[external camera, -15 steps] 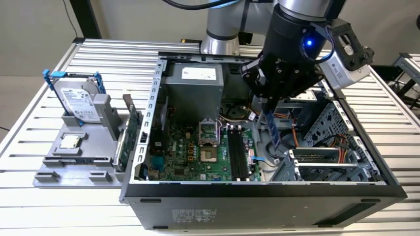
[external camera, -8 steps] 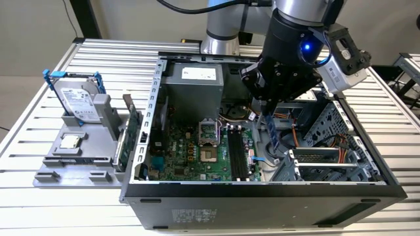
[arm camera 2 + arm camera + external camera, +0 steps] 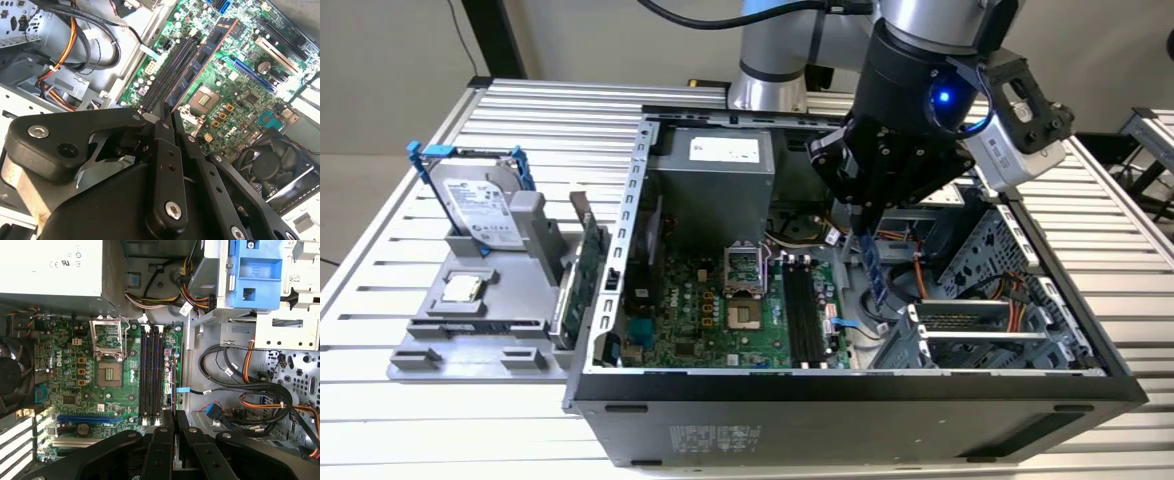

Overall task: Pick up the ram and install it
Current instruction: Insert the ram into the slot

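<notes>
Above the open computer case (image 3: pixel 854 385), over the strip between the motherboard (image 3: pixel 720 310) and the drive cage (image 3: pixel 1014 300), the pincer (image 3: pixel 870 222) is held clenched on the ram (image 3: pixel 875 275), gripped by one end so that the stick hangs down from the fingers into the case. In the second wrist view the ram (image 3: pixel 200 62) is seen running away from the fingertips (image 3: pixel 165 112), its long axis lying roughly in line with the memory slots (image 3: pixel 167 70), just beside them and not yet seated. In the first wrist view it is met almost edge-on as a thin line (image 3: pixel 172 390) alongside the slots (image 3: pixel 151 372). Such a hold, by one end with the flat faces pinched, appears chosen so that the lower edge is left free to meet a slot. Farther out, at the bench's (image 3: pixel 360 300) edge on the exterior view's left, a grey holder (image 3: pixel 467 345) is set, in which a hard drive (image 3: pixel 478 205) and a green card (image 3: pixel 587 265) are stood upright.
</notes>
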